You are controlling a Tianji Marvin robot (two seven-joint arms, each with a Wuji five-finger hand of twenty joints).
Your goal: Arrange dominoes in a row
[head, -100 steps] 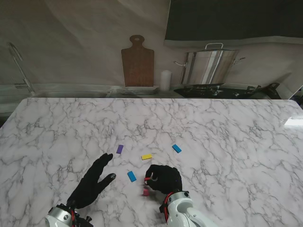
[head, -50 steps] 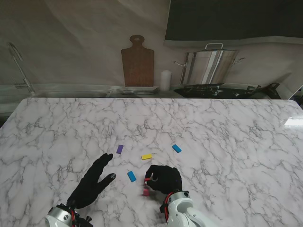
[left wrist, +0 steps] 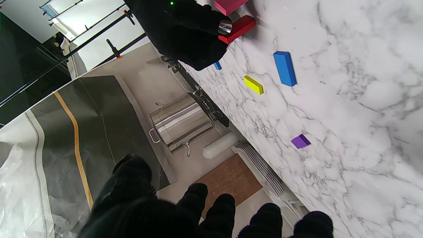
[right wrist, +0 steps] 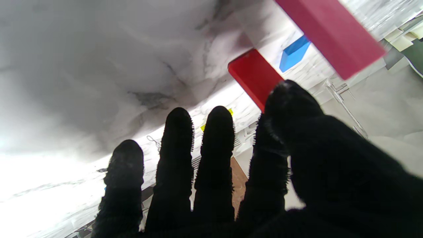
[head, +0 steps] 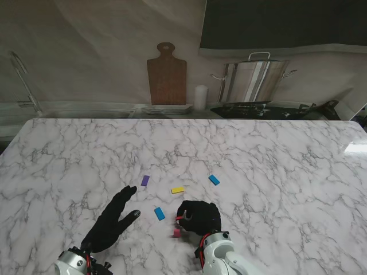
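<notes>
My right hand [head: 199, 216] is near the table's front, its thumb and forefinger closed on a red domino [head: 179, 217] that stands on end on the marble [left wrist: 237, 29] [right wrist: 254, 74]. A magenta domino [head: 176, 232] stands just nearer to me, close beside it [right wrist: 330, 33] [left wrist: 228, 5]. A blue domino [head: 159, 213] lies flat between the two hands [left wrist: 285, 68]. Farther off lie a yellow domino [head: 178, 189], a purple domino [head: 145, 180] and a second blue domino [head: 214, 179]. My left hand [head: 112, 220] hovers with its fingers spread, holding nothing [left wrist: 205, 211].
The marble table [head: 275, 154] stretches far and to the right. Behind its far edge are a wooden cutting board [head: 166, 73], a white cylinder [head: 199, 97], a steel stockpot [head: 252, 80] on a stove, and stacked plates [head: 163, 109].
</notes>
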